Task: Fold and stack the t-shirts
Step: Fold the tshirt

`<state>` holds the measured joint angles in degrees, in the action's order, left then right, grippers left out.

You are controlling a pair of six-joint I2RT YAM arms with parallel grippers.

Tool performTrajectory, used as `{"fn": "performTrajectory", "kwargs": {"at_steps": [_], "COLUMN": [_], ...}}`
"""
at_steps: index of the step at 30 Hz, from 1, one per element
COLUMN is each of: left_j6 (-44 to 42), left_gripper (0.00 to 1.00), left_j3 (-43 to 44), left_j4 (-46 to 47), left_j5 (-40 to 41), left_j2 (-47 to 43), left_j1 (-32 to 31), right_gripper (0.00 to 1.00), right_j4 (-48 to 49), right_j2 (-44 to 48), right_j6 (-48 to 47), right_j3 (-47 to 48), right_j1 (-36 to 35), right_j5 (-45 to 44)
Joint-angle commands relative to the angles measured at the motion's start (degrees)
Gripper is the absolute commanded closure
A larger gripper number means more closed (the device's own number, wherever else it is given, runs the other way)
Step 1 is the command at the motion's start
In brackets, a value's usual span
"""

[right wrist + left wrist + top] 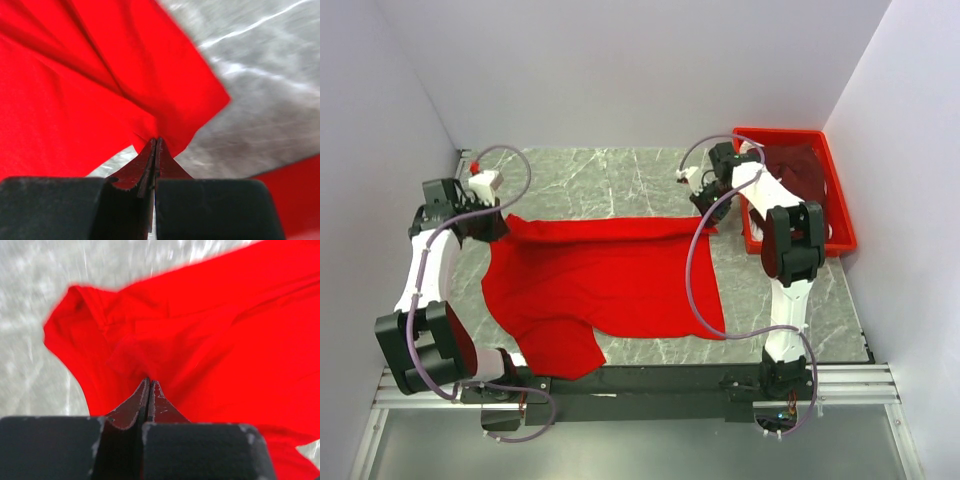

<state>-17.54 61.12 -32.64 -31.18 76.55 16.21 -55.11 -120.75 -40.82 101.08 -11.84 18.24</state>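
Note:
A bright red t-shirt [605, 285] lies spread across the grey marble table [610, 180]. Its far edge is stretched taut between my two grippers. My left gripper [498, 226] is shut on the shirt's far left corner, seen in the left wrist view [148, 381] with red cloth [210, 340] bunched at the tips. My right gripper [705, 218] is shut on the far right corner, seen in the right wrist view [156, 140] with cloth [90, 90] fanning out. A dark maroon t-shirt [798, 170] lies in the red tray [843, 215]. Some white fabric shows there too.
The red plastic tray stands at the back right against the right wall, close beside my right arm. White walls close in the table on the left, back and right. A black rail [650, 380] runs along the near edge, and the shirt's near sleeve [560, 350] reaches it.

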Motion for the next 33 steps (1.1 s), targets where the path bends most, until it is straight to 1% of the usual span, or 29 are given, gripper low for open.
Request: {"fn": "performTrajectory", "kwargs": {"at_steps": [1,2,7,12,17,23,25,26,27,28,29,30,31,32,33], "left_j6": [-1.97,-2.23,-4.87,-7.33,-8.12,-11.11,-15.05,-17.16,-23.01,-25.33,-26.31,-26.84,-26.24,-24.92,-22.21], "left_gripper": [1.00,1.00,1.00,1.00,1.00,1.00,1.00,1.00,1.00,0.98,0.90,0.72,0.66,0.63,0.56], "left_j3": [-3.80,-4.43,-8.91,-10.94,-9.27,-6.19,-6.19,-6.02,-4.97,-4.18,-3.39,-1.20,0.21,1.88,5.90], "left_j4": [-1.37,-1.28,-0.58,0.48,-0.40,-3.56,-6.71,-8.65,-11.88,-16.27,-17.44,-18.15,-18.42,-17.55,-17.28], "left_j5": [4.37,5.76,7.71,8.94,9.56,7.80,7.01,5.27,4.56,3.50,3.41,1.93,0.95,0.07,-2.46], "left_j2": [-2.11,-2.37,-2.55,-2.55,-2.55,-2.55,-2.38,-2.03,-0.63,0.17,0.96,2.53,3.24,4.29,6.92], "left_j1": [0.14,0.14,0.14,0.14,0.32,1.37,1.46,1.46,1.46,1.55,1.72,2.85,3.56,4.26,4.88], "right_gripper": [1.00,1.00,1.00,1.00,1.00,1.00,1.00,1.00,1.00,0.95,0.88,0.76,0.66,0.60,0.54], "right_j4": [0.53,0.53,-0.08,-0.87,-1.49,-2.46,-2.46,-3.07,-3.68,-4.38,-5.78,-6.40,-7.11,-8.59,-8.96], "right_j2": [3.68,3.59,2.80,3.06,4.03,4.47,4.73,4.82,4.73,4.47,4.47,4.12,4.12,4.12,4.03], "right_j6": [-0.58,-0.58,-0.31,-0.49,-0.75,-1.72,-2.07,-2.33,-3.29,-3.48,-3.48,-3.31,-3.22,-3.30,-2.96], "right_j3": [-2.02,-2.20,-2.81,-3.08,-3.87,-5.36,-6.41,-6.77,-7.03,-6.77,-6.42,-4.85,-3.79,-2.65,-0.29], "right_j1": [-1.17,-1.43,-2.58,-2.84,-2.93,-2.93,-3.19,-3.45,-3.54,-3.89,-3.90,-3.90,-3.81,-3.81,-3.72], "right_j5": [-0.92,-0.93,-0.84,-1.01,-1.36,-1.19,-1.01,-1.10,-1.19,-1.10,-0.75,-0.66,-0.31,-0.05,0.13]}}
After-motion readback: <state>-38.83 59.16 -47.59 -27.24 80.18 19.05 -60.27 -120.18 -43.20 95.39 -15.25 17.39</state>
